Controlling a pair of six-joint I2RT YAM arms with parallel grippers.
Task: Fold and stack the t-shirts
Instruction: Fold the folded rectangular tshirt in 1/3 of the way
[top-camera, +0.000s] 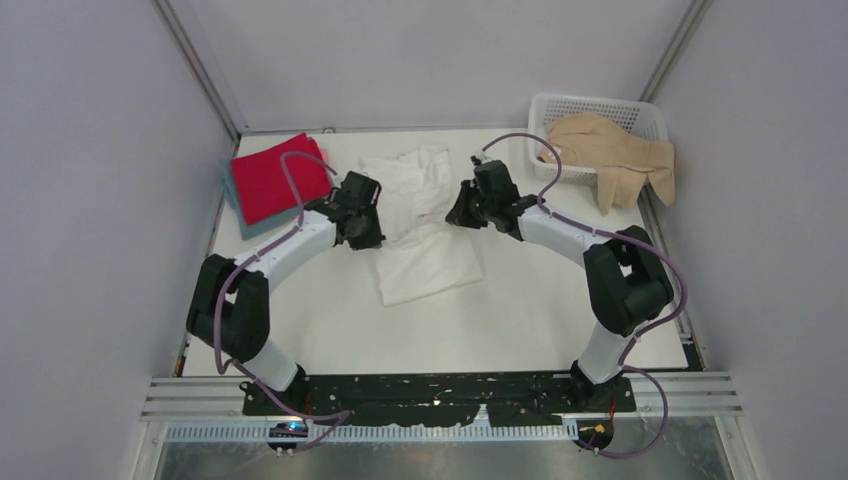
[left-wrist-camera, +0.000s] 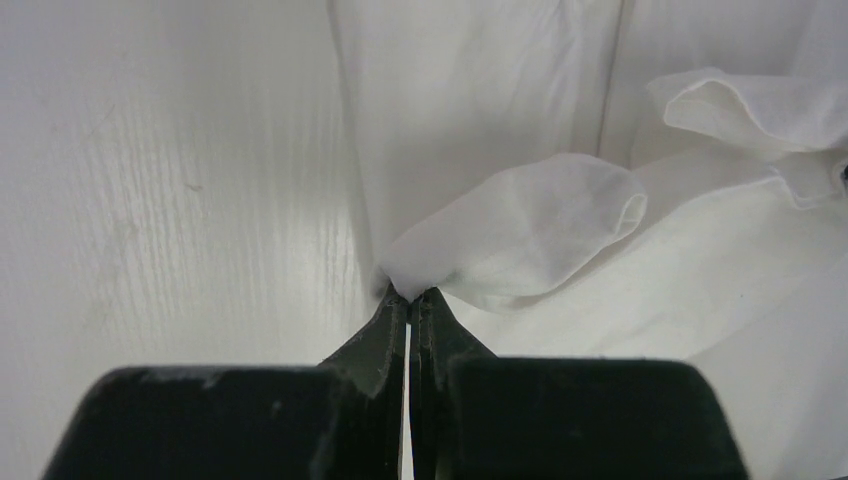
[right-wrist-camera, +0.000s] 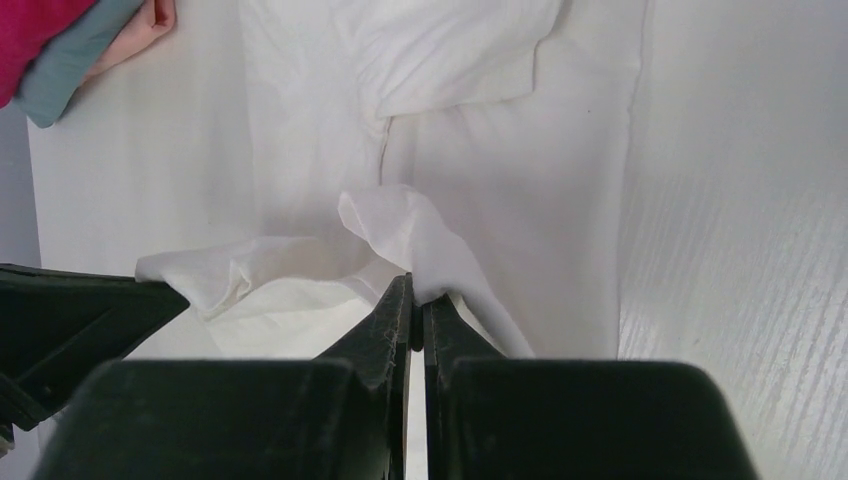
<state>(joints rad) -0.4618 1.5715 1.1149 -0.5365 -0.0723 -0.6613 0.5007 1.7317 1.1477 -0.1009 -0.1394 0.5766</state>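
Note:
The white t-shirt (top-camera: 425, 240) lies crumpled in the middle of the table, partly folded. My left gripper (top-camera: 378, 218) is shut on a pinch of its cloth at the shirt's left side; the pinched fold (left-wrist-camera: 520, 230) shows in the left wrist view above the gripper (left-wrist-camera: 412, 295). My right gripper (top-camera: 458, 208) is shut on another pinch of the white shirt (right-wrist-camera: 420, 230) at its right side, seen at the gripper (right-wrist-camera: 416, 290). Folded red (top-camera: 275, 178) and teal-blue (top-camera: 234, 195) shirts are stacked at the back left. The tan shirt (top-camera: 610, 150) hangs over the basket.
The white lattice basket (top-camera: 592, 108) stands at the back right with the tan shirt draped over its front rim. The folded stack, with a pink edge (right-wrist-camera: 150, 25), sits against the left wall. Grey walls close in both sides and the back.

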